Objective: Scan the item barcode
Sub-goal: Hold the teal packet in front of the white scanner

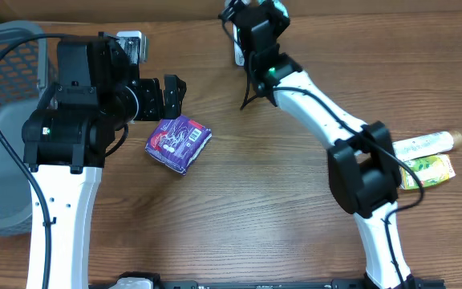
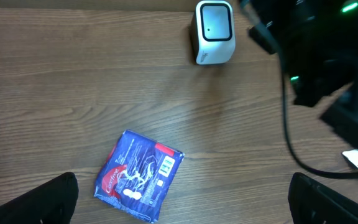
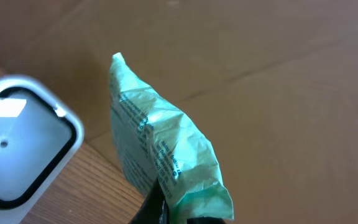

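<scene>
Scanner (image 3: 23,143) sits just beside the green packet (image 3: 160,149) your right gripper (image 3: 166,211) pinches at its lower end; you likely need its barcode face turned toward it.

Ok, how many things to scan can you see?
4. A purple foil packet lies mid-table; a crinkly green plastic packet is pinched in the right jaws; a white-green tube and a yellow-green packet lie beside the right arm. Arms may hide more.

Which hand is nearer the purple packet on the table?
Left. The left hand is open, close by the purple packet; the right hand is far off by the scanner.
</scene>
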Available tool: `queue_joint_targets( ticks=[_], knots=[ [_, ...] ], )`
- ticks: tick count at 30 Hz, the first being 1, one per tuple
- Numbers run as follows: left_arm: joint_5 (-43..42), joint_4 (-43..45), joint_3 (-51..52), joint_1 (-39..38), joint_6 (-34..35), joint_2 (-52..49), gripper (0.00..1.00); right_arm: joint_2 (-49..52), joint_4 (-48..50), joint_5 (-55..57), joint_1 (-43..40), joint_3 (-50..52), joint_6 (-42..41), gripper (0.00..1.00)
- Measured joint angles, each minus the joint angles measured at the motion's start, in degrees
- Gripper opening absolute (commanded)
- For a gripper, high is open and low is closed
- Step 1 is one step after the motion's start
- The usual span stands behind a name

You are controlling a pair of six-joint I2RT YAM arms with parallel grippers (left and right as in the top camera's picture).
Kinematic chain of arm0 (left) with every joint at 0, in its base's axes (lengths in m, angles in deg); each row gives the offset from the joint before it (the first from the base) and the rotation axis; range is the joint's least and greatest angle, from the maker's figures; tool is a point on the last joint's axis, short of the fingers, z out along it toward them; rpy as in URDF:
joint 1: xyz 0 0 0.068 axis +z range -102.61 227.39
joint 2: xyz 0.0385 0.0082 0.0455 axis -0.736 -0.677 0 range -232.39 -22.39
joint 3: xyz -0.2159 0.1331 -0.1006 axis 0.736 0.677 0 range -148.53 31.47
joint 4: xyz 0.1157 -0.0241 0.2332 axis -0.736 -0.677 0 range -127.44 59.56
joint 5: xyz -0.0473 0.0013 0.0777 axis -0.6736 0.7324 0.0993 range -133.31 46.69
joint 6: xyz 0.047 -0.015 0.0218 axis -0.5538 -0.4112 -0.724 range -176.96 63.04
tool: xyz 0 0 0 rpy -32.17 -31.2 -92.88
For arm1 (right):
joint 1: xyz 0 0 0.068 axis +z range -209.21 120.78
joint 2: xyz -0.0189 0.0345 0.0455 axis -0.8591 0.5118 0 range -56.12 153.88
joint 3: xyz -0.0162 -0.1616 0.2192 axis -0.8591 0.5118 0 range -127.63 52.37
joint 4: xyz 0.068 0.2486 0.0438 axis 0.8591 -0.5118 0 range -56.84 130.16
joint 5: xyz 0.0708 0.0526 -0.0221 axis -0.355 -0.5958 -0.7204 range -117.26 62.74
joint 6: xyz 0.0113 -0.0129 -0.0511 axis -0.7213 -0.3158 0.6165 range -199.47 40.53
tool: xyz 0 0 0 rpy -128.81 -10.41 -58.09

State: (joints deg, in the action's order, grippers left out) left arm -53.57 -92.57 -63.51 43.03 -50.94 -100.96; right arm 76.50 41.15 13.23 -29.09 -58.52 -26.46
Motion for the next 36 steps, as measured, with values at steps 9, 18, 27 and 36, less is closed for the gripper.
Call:
queue_joint_targets(
  ticks=[9, 18, 27, 36],
  knots=[
    [0.00, -0.02, 0.00, 0.00, 0.00, 0.00, 1.00, 4.83, 3.74, 3.48, 0.35, 0.00, 11.78, 0.04],
    [0.00, -0.02, 0.00, 0.00, 0.00, 0.00, 1.00, 4.83, -0.33, 3.32, 1.49, 0.00, 13.40, 0.04],
    [0.00, -0.02, 0.00, 0.00, 0.00, 0.00, 1.00, 4.83, -0.57, 3.02, 2.01, 0.00, 13.66, 0.04],
    [0.02, 0.00, 0.00, 0.00, 0.00, 0.00, 1.00, 4.83, 8.00, 3.50, 2.01, 0.00, 15.58, 0.04]
  ],
)
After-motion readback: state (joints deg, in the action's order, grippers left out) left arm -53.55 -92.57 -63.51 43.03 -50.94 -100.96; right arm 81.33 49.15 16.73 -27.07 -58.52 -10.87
